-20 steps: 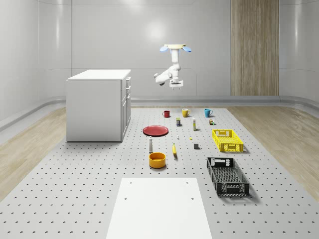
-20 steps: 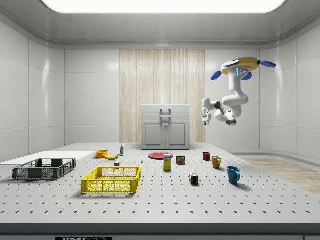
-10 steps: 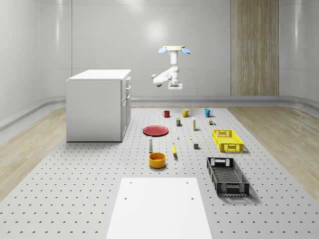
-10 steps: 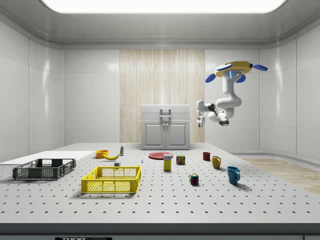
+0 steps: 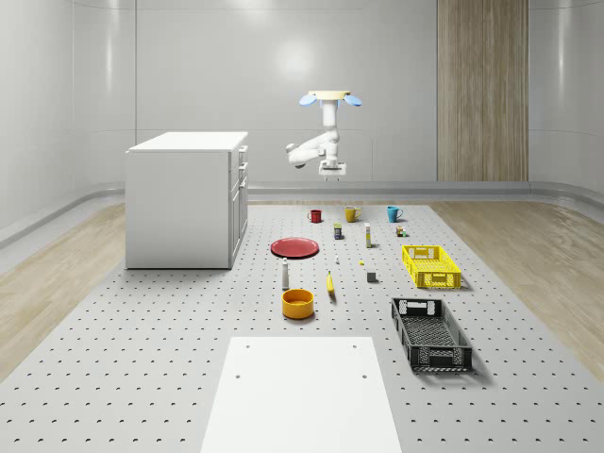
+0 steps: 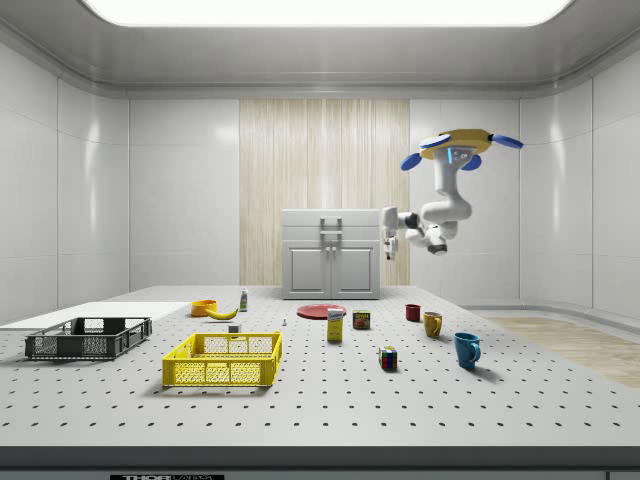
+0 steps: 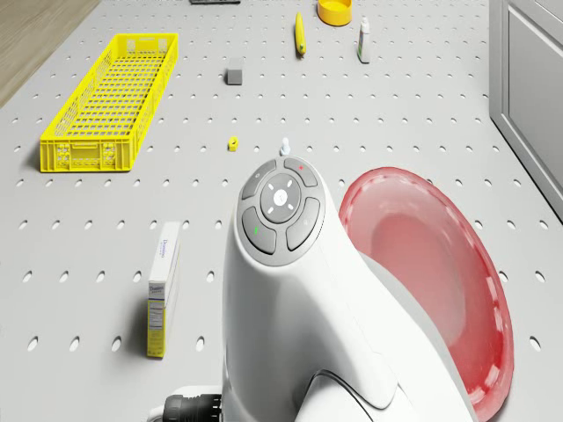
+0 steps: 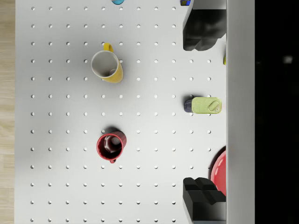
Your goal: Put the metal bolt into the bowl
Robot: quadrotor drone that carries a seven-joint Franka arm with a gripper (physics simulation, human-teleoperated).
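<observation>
Your drone point(image 6: 460, 148) hovers high over the far end of the table point(image 5: 142, 377), above the red plate point(image 7: 440, 264) and the mugs. The arm point(image 6: 440, 205) hangs down from its body, bends at the elbow and reaches level toward the side view's left. At the end, the claw point(image 6: 390, 254) points straight down. In the wrist view its two dark fingers point(image 8: 201, 32) stand wide apart and hold nothing. Far below them you see a red mug point(image 8: 111, 145), a yellow mug point(image 8: 107, 65) and a green can point(image 8: 203, 105).

The metal bolt point(image 7: 285, 144) stands on the table just beside the plate's rim, near a small yellow piece point(image 7: 232, 143). It is well apart from the orange bowl point(image 5: 297, 303).

A tall box point(image 7: 163, 286) near the plate carries print on its side, but I cannot read it. The arm's wrist has a round button pad point(image 7: 280, 204) with one red mark and one green mark.
</observation>
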